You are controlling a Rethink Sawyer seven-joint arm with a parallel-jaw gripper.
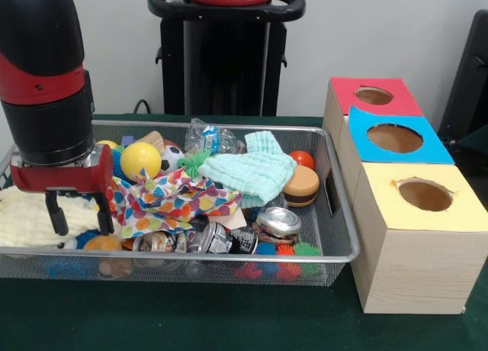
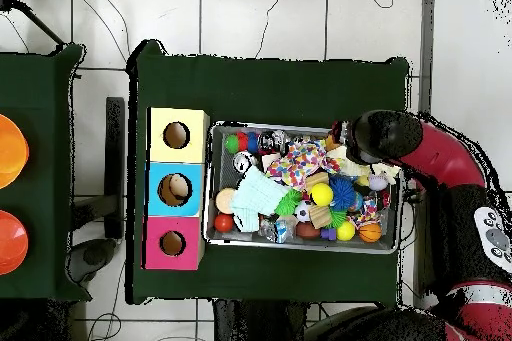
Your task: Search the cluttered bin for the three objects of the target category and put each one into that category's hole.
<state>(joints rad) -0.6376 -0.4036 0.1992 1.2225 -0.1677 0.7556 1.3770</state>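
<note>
Bin (image 1: pixel 335 256): silver wire mesh, crammed with balls, cloths, cans; long axis left-right across front view. Gripper (image 1: pixel 78 216) at its left end, fingers apart, empty.

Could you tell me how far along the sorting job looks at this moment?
Possibly one item is done: overhead, something pale shows inside the blue box's hole, while the yellow and red holes look dark. In hand: nothing; the gripper hangs open over the bin's end, above a cream cloth. The bin remains heavily cluttered.
</note>
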